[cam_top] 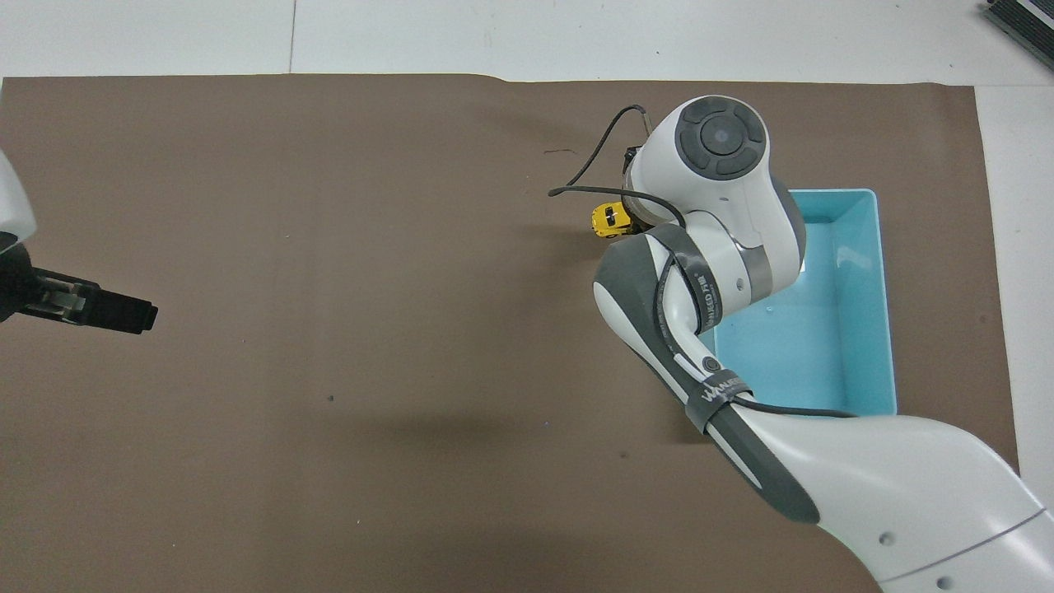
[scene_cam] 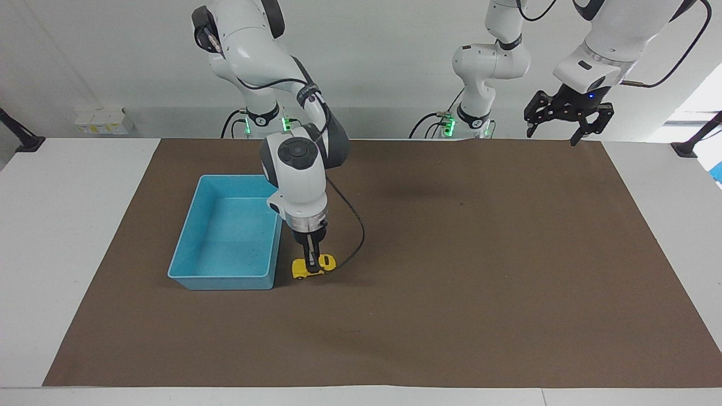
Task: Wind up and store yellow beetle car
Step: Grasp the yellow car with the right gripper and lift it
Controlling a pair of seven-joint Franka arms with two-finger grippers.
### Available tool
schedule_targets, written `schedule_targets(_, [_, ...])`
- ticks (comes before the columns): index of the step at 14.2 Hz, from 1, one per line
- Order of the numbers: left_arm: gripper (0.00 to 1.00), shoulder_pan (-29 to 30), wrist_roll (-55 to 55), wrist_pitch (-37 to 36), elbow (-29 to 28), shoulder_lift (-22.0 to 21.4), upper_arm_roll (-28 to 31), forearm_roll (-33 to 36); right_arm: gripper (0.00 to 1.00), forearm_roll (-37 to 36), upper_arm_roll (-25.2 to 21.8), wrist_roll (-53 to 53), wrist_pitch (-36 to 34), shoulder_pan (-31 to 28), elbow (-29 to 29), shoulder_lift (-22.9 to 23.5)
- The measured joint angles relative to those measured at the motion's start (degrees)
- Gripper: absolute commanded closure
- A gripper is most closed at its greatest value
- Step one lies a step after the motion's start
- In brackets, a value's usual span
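Right gripper [scene_cam: 311, 261]: I have it pointing straight down, fingers pinched onto the yellow beetle car [scene_cam: 313, 266], which sits directly under the fingertips.
Yellow beetle car: wheels off the brown mat [scene_cam: 451, 270], gripped across its roof; in my overhead view only its nose shows past the wrist.
Blue bin [scene_cam: 186, 248]: just beside the gripper, toward the right arm's end of the table; car lies outside it, near a corner.
Left gripper [scene_cam: 564, 121]: waiting raised over the mat's edge at its own end, fingers spread.
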Motion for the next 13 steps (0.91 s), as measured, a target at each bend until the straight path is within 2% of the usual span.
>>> schedule_targets(3, [0.0,0.0,0.0,0.0,0.0,0.0,0.0,0.0,1.0,1.17,-0.01,0.08,-5.59,-0.5,-0.05,-4.73])
schedule_targets(8, [0.0,0.0,0.0,0.0,0.0,0.0,0.0,0.0,1.0,2.5,-0.05,-0.49,-10.9,-2.68,-1.15,-9.04])
schedule_targets(13, [0.0,0.0,0.0,0.0,0.0,0.0,0.0,0.0,1.0,2.53,-0.04,-12.91,-11.93,-5.19,-3.65,-10.2])
